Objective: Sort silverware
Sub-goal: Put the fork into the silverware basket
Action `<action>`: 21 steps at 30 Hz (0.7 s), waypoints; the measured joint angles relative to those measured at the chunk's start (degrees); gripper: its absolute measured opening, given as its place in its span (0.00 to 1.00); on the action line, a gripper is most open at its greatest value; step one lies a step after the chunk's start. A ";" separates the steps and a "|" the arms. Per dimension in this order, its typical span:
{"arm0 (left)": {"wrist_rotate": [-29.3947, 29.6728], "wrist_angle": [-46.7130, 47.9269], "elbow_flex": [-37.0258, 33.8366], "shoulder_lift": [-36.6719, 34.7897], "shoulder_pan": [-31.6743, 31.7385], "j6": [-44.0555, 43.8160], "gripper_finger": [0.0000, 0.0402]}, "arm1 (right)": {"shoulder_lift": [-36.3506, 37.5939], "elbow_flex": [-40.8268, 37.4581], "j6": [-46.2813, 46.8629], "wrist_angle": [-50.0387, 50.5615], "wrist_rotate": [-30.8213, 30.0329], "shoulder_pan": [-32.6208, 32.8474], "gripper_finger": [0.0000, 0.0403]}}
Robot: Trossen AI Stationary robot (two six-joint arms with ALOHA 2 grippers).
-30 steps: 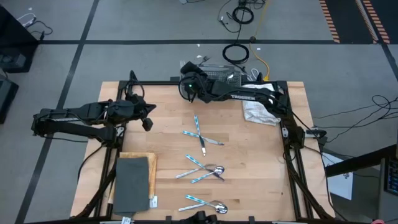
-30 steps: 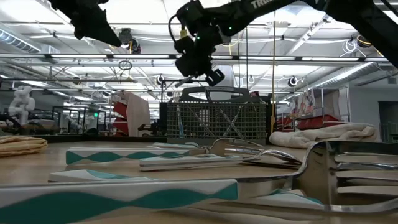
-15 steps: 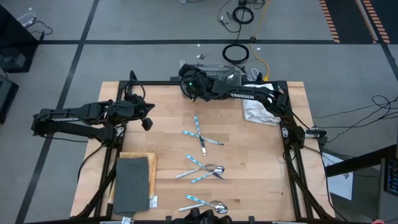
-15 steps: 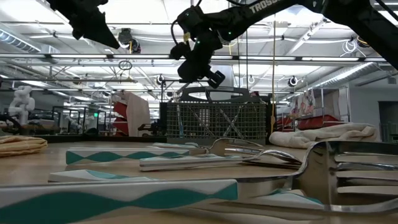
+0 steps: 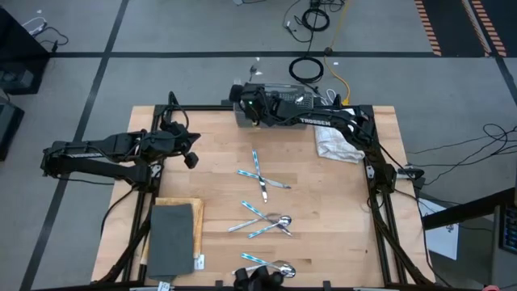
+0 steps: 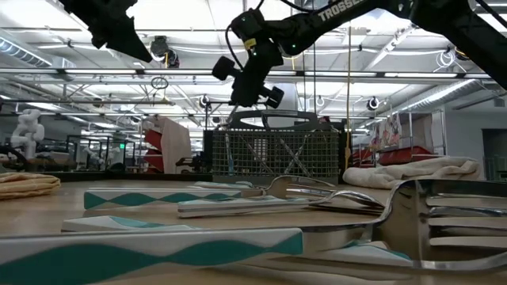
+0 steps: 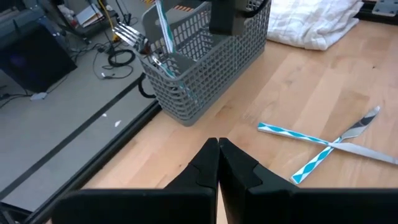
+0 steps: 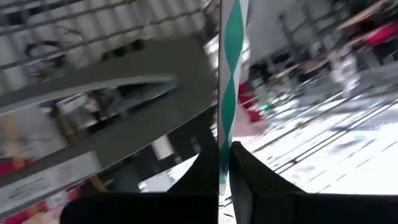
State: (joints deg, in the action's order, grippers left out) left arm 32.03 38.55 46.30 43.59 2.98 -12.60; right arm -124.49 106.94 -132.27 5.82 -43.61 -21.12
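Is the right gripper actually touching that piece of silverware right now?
Touching. The right wrist view shows the right gripper with jaws shut on the patterned handle.

Eight silverware pieces (image 5: 259, 174) on the table, one caddy (image 7: 205, 56).

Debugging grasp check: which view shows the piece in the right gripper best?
Right wrist view: patterned handle pinched between the shut fingers. Left wrist view shows it over the caddy; high and low views barely resolve it.
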 joint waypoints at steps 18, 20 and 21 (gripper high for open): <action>3.09 0.06 -0.02 0.00 0.01 2.62 0.02 | -1.97 0.00 -6.35 -0.89 4.60 -1.11 0.00; 3.08 -0.02 -0.02 0.00 -0.02 2.61 0.02 | -1.97 0.02 -5.31 -0.88 4.65 -1.09 0.01; 3.08 -0.04 -0.02 0.00 -0.01 2.60 0.02 | -1.97 0.02 -5.02 -0.59 4.66 -1.06 0.02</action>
State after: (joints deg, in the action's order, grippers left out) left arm 35.11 38.51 46.28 43.59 2.97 -10.00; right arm -126.45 106.96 -137.29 5.24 -38.95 -22.19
